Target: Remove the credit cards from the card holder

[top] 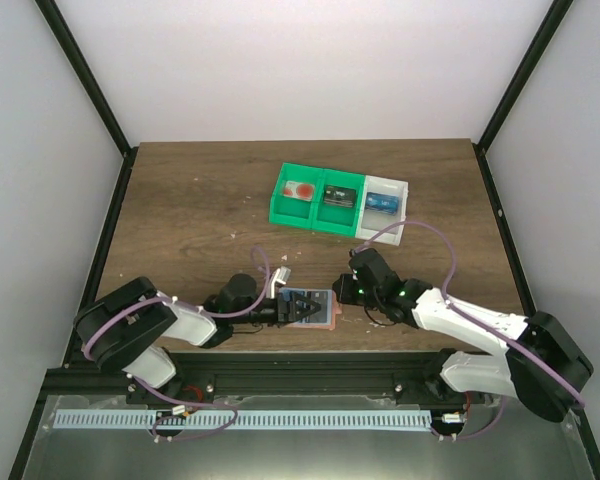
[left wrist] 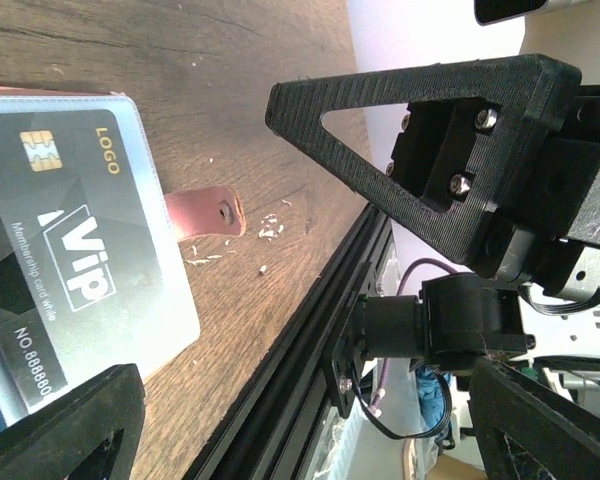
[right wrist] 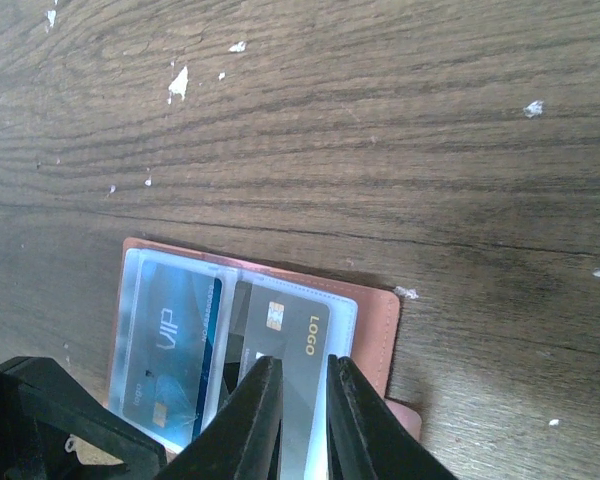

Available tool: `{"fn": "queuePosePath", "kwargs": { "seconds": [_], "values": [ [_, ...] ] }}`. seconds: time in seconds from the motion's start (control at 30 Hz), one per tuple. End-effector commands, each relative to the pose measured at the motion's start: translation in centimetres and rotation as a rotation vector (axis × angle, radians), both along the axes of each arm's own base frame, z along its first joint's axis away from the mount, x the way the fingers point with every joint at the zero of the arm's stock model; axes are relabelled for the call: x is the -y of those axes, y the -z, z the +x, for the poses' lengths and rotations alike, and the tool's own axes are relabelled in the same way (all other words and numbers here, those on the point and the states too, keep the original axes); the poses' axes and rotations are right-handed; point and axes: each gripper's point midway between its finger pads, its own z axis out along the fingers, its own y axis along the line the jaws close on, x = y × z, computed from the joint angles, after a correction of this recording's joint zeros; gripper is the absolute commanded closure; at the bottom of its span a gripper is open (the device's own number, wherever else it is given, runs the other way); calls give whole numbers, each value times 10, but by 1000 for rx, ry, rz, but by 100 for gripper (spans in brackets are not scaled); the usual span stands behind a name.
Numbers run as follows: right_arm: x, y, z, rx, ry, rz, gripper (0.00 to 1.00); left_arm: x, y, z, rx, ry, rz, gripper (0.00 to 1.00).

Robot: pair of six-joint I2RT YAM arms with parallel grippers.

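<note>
The salmon-pink card holder (right wrist: 375, 330) lies open on the wood near the table's front edge, also visible from above (top: 326, 318). Its clear sleeves hold two credit cards: a blue VIP card (right wrist: 170, 350) and a grey card (right wrist: 295, 345) printed LOGO. My right gripper (right wrist: 305, 405) hangs over the grey card, its jaws nearly together with only a thin slit, gripping nothing that I can see. My left gripper (left wrist: 202, 245) is wide open and is held above the holder, with nothing between its fingers. From above, the left gripper (top: 300, 305) covers most of the holder.
A green two-part bin (top: 315, 200) and a white bin (top: 382, 203), each with small items, stand at the back centre. The black front rail (left wrist: 310, 370) runs just beyond the holder. White crumbs dot the wood (right wrist: 180, 82).
</note>
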Motion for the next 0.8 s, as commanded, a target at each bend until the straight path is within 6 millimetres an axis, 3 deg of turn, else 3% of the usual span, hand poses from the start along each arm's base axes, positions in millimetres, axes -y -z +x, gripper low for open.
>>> {"fn": "queuePosePath", "kwargs": {
  "seconds": [0.0, 0.33, 0.77],
  "values": [
    [-2, 0, -2, 3, -20, 21, 85, -6, 0, 3, 43, -35, 13, 10],
    [-26, 12, -14, -83, -102, 117, 84, -24, 11, 18, 39, -98, 64, 10],
    [-22, 43, -23, -178, -99, 62, 84, -19, 23, 22, 13, -75, 67, 10]
  ]
}}
